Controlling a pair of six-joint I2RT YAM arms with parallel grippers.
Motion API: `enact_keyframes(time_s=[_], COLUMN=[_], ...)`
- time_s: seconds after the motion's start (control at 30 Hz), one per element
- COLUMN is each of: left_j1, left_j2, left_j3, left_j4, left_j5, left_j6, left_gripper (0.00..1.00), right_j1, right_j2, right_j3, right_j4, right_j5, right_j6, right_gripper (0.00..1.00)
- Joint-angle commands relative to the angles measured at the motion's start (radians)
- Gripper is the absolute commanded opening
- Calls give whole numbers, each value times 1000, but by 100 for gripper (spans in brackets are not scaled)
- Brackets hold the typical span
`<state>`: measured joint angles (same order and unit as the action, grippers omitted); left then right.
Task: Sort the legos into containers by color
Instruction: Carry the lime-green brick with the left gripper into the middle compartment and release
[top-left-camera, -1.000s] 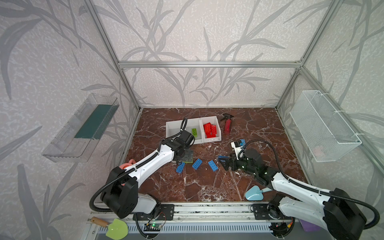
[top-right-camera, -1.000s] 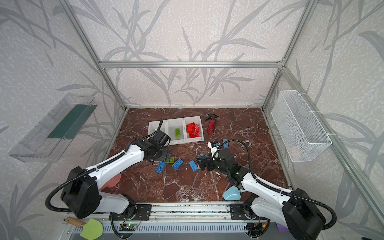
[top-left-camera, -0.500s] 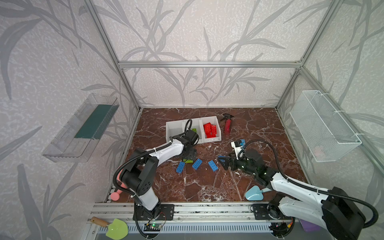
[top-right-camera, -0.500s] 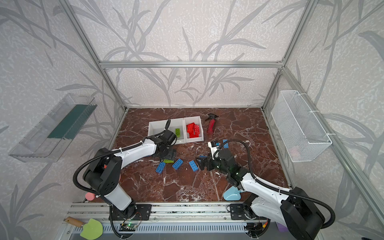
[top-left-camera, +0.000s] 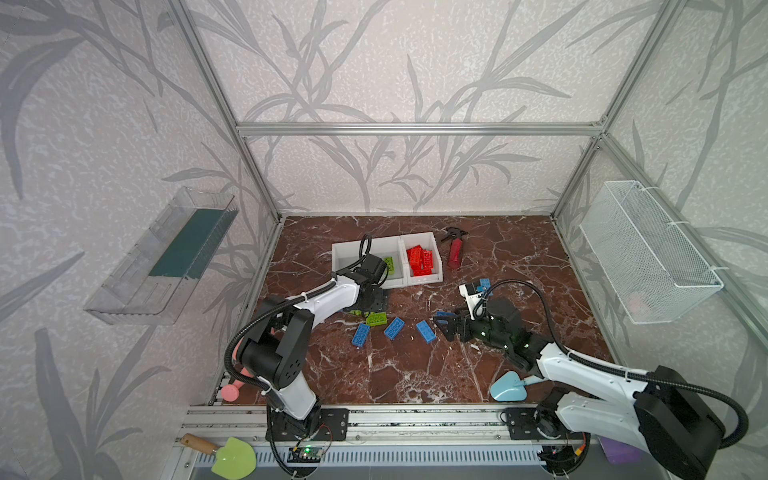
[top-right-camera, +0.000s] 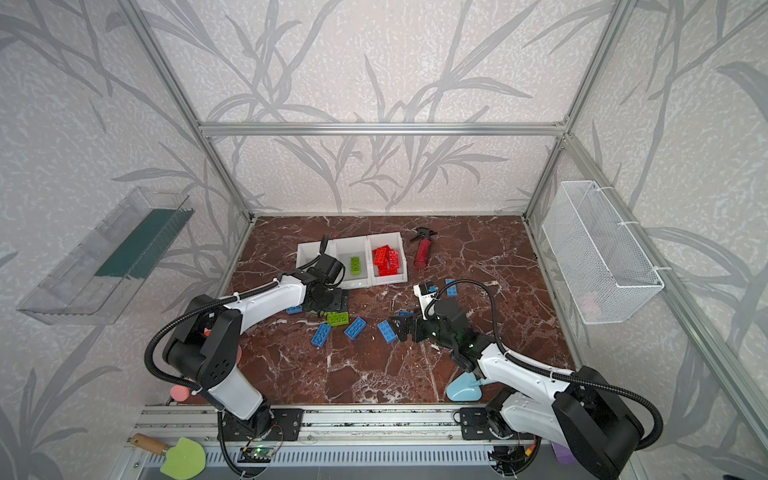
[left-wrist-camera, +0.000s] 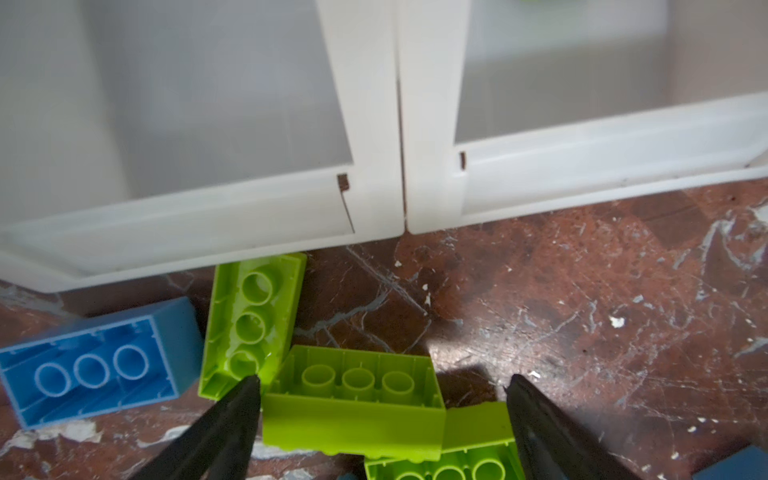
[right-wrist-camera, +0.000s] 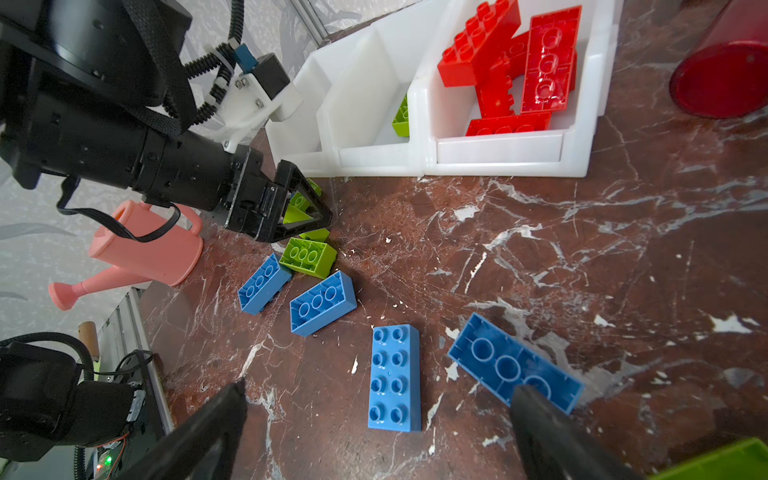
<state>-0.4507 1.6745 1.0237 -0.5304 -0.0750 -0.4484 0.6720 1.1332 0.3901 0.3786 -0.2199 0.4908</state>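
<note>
Red studded plastic legos (top-right-camera: 386, 259) are binned; lime brick (left-wrist-camera: 353, 399) sits between spread left gripper (left-wrist-camera: 383, 379) jaws, blue brick (right-wrist-camera: 394, 376) before spread right gripper (right-wrist-camera: 379, 385)

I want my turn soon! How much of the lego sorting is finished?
Done: the red legos sit in the right bin, and one green brick lies in the middle bin. In hand: a second green brick sits, not lifted, between the open jaws of the left gripper. Left: more green ones and all the blue bricks; the left bin holds nothing.
</note>
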Motion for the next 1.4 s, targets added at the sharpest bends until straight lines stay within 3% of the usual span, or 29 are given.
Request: enact_keyframes(time_s=[0.0, 0.67, 0.87, 1.1, 1.37], left_j1=[0, -5, -13, -16, -10], left_j2=[16, -16, -95, -141, 29], left_j3=[-23, -28, -7, 139, 422], left_j4=[28, 40, -10, -106, -173], left_j5=[16, 24, 16, 27, 43], left_j6=[-30, -43, -44, -1, 63], left_gripper=[91, 58, 57, 57, 57], right_j1=[-3, -3, -2, -3, -3], right_j2=[5, 20, 21, 13, -6], right_j3=[-2, 1, 2, -1, -3], right_j4=[31, 31, 32, 29, 21], right_j5=[-13, -13, -12, -12, -6], right_j6=[8, 9, 9, 9, 7], right_gripper=[99, 99, 99, 98, 98])
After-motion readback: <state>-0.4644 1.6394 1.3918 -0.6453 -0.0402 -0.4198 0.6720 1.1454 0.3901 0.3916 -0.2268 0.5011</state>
